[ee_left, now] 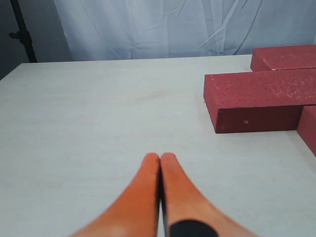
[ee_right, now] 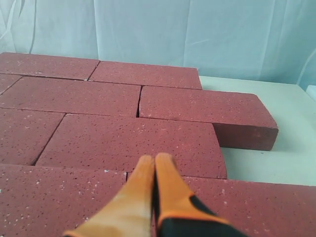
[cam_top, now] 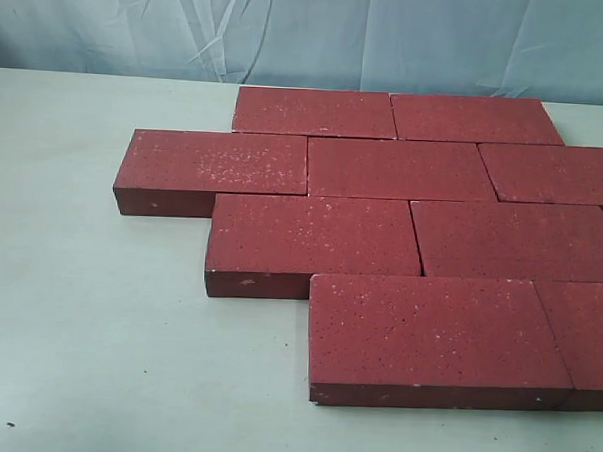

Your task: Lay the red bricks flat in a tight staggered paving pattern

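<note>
Several dark red bricks (cam_top: 404,170) lie flat on the pale table in four staggered rows, edges touching. The nearest row holds a large brick (cam_top: 432,337); the second row from the back ends at the left with a brick (cam_top: 219,167). No gripper shows in the exterior view. In the left wrist view my left gripper (ee_left: 160,157) is shut and empty over bare table, well short of that left end brick (ee_left: 261,98). In the right wrist view my right gripper (ee_right: 154,159) is shut and empty, hovering over the laid bricks (ee_right: 133,143) near a joint.
The pale table (cam_top: 87,327) stretches bare to the left and front of the bricks. A wrinkled blue-white cloth backdrop (cam_top: 320,32) hangs behind. A dark stand (ee_left: 22,29) rises at the table's far corner in the left wrist view.
</note>
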Motion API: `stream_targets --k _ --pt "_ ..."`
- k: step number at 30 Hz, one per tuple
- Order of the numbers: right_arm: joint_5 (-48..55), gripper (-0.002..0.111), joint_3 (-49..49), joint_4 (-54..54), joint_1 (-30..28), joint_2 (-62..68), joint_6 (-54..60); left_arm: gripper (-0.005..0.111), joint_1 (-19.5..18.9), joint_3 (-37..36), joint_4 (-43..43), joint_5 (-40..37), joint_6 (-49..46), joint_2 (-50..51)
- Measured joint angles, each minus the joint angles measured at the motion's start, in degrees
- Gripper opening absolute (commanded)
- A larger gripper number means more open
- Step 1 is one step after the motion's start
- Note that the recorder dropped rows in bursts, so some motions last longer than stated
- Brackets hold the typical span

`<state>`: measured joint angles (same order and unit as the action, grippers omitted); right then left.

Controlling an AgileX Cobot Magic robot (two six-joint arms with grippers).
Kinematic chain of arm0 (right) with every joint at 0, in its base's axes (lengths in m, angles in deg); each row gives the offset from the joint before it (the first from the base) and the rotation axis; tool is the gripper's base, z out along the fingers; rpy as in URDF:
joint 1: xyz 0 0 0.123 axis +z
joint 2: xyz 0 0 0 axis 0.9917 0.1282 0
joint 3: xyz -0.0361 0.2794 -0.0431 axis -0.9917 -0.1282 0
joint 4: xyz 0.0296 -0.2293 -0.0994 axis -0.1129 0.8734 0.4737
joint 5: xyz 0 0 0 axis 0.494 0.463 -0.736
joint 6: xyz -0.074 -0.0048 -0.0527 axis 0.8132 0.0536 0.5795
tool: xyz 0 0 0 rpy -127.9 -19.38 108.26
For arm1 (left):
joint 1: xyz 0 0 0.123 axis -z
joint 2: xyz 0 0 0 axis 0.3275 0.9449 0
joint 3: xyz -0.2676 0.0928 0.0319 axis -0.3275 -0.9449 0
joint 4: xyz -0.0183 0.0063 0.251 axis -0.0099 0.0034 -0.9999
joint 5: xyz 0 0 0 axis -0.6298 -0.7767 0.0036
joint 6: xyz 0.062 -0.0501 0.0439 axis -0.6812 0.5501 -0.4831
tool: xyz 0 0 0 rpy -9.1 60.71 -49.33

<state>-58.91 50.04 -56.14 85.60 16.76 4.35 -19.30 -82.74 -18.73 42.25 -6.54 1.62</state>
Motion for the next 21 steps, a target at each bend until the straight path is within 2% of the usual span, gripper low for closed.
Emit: stream_targets --k 21 --pt "0.0 -0.001 -0.1 0.0 0.0 0.0 -0.57 0.0 0.0 0.0 0.0 0.0 0.0 0.0"
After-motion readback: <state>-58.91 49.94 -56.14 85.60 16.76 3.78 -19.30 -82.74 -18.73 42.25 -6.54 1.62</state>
